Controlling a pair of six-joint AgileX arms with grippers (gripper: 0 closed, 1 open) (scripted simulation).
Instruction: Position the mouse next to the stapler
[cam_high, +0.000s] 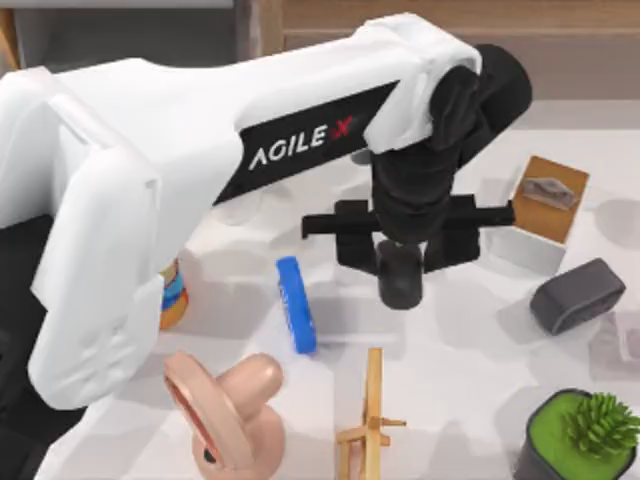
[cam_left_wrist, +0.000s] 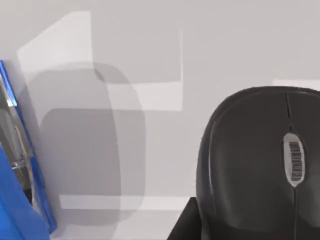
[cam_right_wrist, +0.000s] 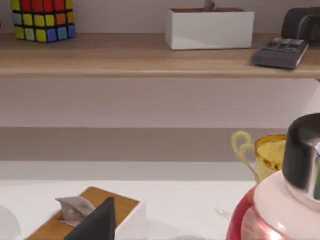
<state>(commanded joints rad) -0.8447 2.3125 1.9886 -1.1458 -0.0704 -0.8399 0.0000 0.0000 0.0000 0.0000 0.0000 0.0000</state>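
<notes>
The stapler (cam_high: 296, 305), a bright blue narrow bar with rounded ends, lies on the white desk (cam_high: 470, 350) left of centre. Near its right side, a strip of bare desk between them, is the mouse (cam_high: 400, 278), glossy black and rounded, with a ribbed grey scroll wheel in a seam down its back, as the left wrist view shows. The left gripper (cam_high: 400, 250) hangs directly over the mouse's far end; whether it clamps the mouse, I cannot tell.
</notes>
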